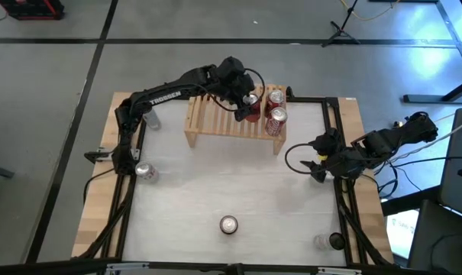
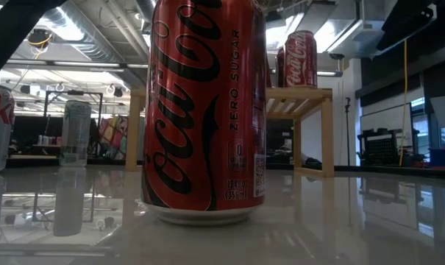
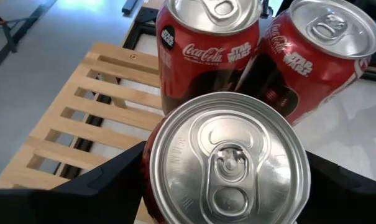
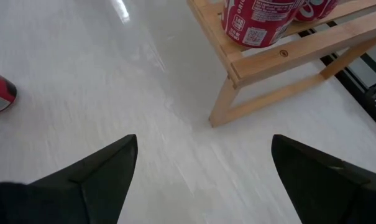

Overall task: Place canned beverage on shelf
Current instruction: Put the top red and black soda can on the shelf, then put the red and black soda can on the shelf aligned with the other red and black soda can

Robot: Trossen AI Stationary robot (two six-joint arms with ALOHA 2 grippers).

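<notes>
Silver-topped red cola can (image 3: 228, 162) fills the left wrist view, upright on the slatted light-wood shelf (image 1: 215, 118) just beside two more red cans (image 1: 276, 109), pull-tab up, long axis vertical. Left gripper (image 1: 250, 103) straddles it, jaws parted around the can; whether the pads touch is unclear. Best move, I'd judge: widen fully, lift straight up, avoid nudging neighbours. Right gripper (image 4: 203, 168) waits open, high over the white table (image 1: 215, 191) by the shelf's right end.

high: straight down over the whole table (image 1: 238, 191)
low: table height, tight behind a red can (image 2: 204, 110)
wrists: close; both see the shelf (image 3: 82, 118)
</notes>
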